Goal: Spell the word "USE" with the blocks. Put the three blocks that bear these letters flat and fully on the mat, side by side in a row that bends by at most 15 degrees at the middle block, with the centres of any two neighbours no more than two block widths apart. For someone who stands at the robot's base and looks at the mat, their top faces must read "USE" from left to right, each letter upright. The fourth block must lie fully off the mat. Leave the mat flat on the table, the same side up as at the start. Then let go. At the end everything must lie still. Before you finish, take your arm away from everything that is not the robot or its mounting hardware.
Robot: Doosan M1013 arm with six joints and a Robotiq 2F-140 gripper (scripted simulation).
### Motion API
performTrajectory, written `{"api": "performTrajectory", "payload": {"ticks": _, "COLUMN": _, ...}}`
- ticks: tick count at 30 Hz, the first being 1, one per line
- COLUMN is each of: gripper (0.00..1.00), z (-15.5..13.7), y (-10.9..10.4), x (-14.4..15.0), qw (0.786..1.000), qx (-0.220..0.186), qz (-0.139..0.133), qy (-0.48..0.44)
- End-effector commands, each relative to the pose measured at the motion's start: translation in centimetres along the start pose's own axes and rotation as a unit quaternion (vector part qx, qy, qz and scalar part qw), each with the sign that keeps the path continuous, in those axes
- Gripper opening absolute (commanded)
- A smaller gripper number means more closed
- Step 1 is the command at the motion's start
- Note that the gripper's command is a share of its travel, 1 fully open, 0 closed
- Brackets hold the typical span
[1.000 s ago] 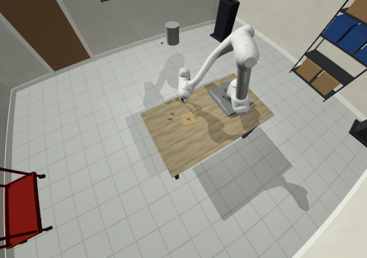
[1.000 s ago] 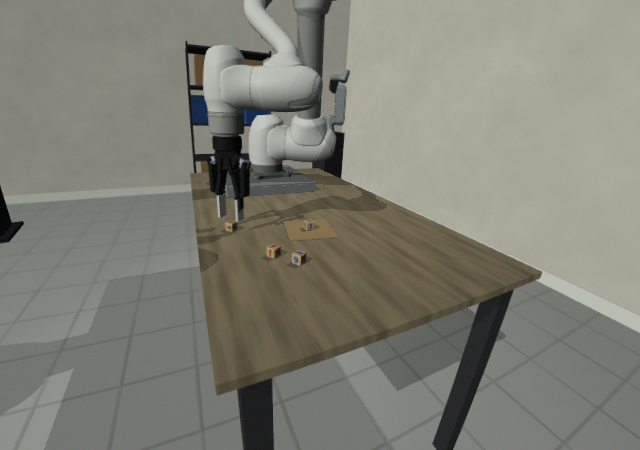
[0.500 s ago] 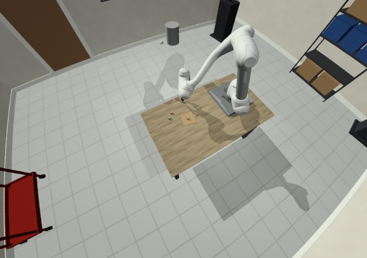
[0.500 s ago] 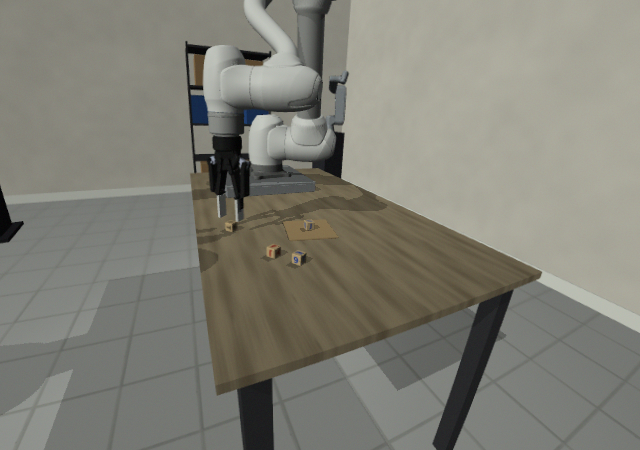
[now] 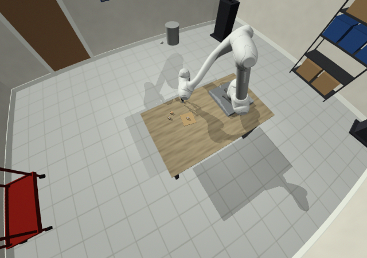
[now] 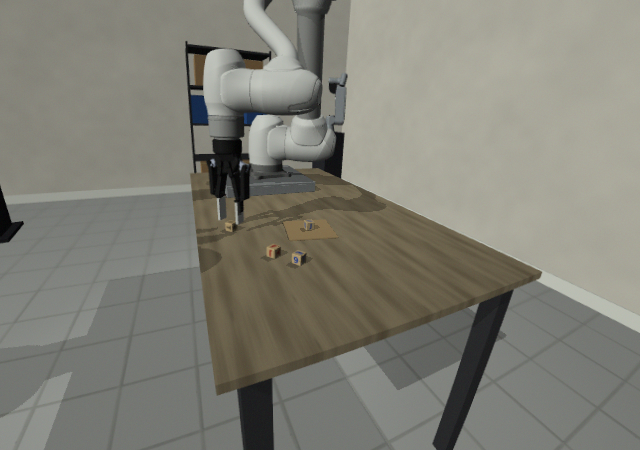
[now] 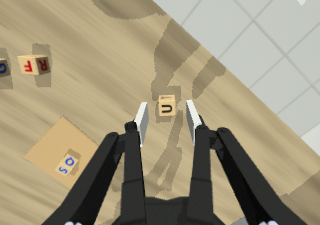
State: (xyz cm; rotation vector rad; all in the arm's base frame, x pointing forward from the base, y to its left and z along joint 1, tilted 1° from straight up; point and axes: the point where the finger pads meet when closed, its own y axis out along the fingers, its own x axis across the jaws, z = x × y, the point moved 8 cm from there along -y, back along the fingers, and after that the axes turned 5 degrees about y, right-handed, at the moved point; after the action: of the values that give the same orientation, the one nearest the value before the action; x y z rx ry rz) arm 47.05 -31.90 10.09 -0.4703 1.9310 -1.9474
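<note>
Hovering above bench [image 5: 166,148] [image 6: 361,290] [image 7: 90,95], with end effector [image 5: 182,101] [image 6: 230,220] [image 7: 166,109] moderately wide, holding nothing, over U block [image 6: 230,226] [image 7: 167,106]. In wrist view, from there: mat [image 5: 184,122] [image 6: 295,234] [image 7: 52,140] at eight o'clock, under blue-lettered block [image 5: 187,117] [image 6: 308,225] [image 7: 67,165]; red-lettered block [image 5: 171,112] [image 6: 273,251] [image 7: 34,65] towards ten.

glossy white rounded arm [image 5: 207,59] [image 6: 271,91], grey tubular link [image 5: 242,83] [image 6: 309,63], black gripper [image 5: 182,101] [image 6: 230,219] [image 7: 166,109], pale fingertips [image 6: 221,208].

A red cart [image 5: 38,203], a grey bin [image 5: 172,34] and a shelf rack [image 5: 313,46] [image 6: 189,109] stand around the room.
</note>
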Motion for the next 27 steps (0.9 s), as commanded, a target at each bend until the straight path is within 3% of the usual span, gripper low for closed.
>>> {"api": "performTrajectory", "payload": {"ticks": 1, "gripper": 0.37, "z": -0.2, "y": 0.6, "x": 0.3, "qw": 1.000, "qx": -0.001, "qz": 0.001, "qy": 0.000}}
{"api": "performTrajectory", "payload": {"ticks": 12, "gripper": 0.37, "z": -0.2, "y": 2.4, "x": 0.3, "qw": 1.000, "qx": -0.001, "qz": 0.001, "qy": 0.000}}
{"api": "performTrajectory", "payload": {"ticks": 27, "gripper": 0.37, "z": -0.2, "y": 2.6, "x": 0.3, "qw": 1.000, "qx": -0.001, "qz": 0.001, "qy": 0.000}}
